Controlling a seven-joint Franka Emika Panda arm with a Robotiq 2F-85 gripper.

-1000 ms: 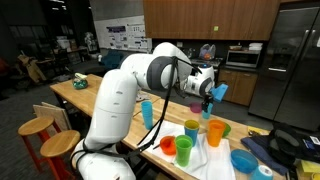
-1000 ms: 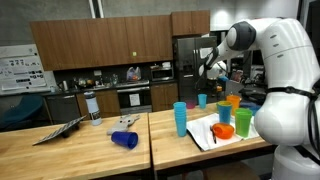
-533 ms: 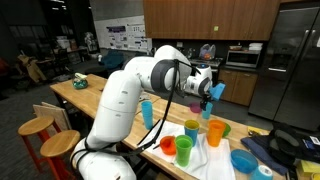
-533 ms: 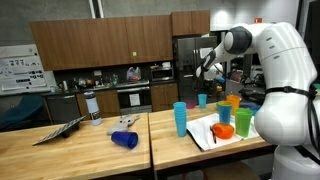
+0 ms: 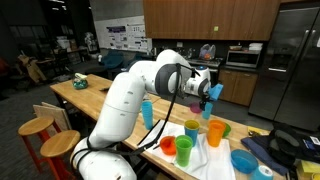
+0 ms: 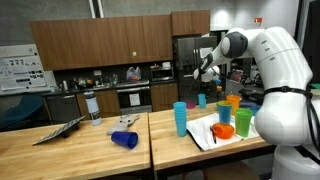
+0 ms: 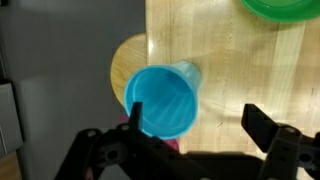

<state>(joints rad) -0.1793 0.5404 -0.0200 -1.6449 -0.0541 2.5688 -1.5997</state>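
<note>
1. Step in hand, as I judge it: an approach from above. The gripper [image 7: 190, 148] hangs over the blue plastic cup [image 7: 165, 100]. Its claw is spread wide apart and holds nothing, and only the right black finger shows clear of the cup in the wrist view.
2. Where the cup is: it stands on the light wooden table [image 7: 235, 75], right at the edge. Past that edge a round tan stool seat [image 7: 125, 62] shows below. In an exterior view the cup [image 6: 201, 100] stands upright at the far side of the cluster of cups, beneath the gripper [image 6: 203, 73].
3. Neighbours: a green round vessel [image 7: 275, 8] sits apart from the cup, toward the top right of the wrist view. A taller blue tumbler [image 6: 180, 118] stands nearer the camera in an exterior view, well apart from the cup.
4. What a next move calls for, in my judgement: the cup lies off-centre, left of the gap between the fingers. The claw would need shifting until the rim sits between them, then a straight descent before any squeeze.
5. Care point: the cup looks light and stands at the table's edge, so a sideways nudge from a finger could tip it off.
</note>
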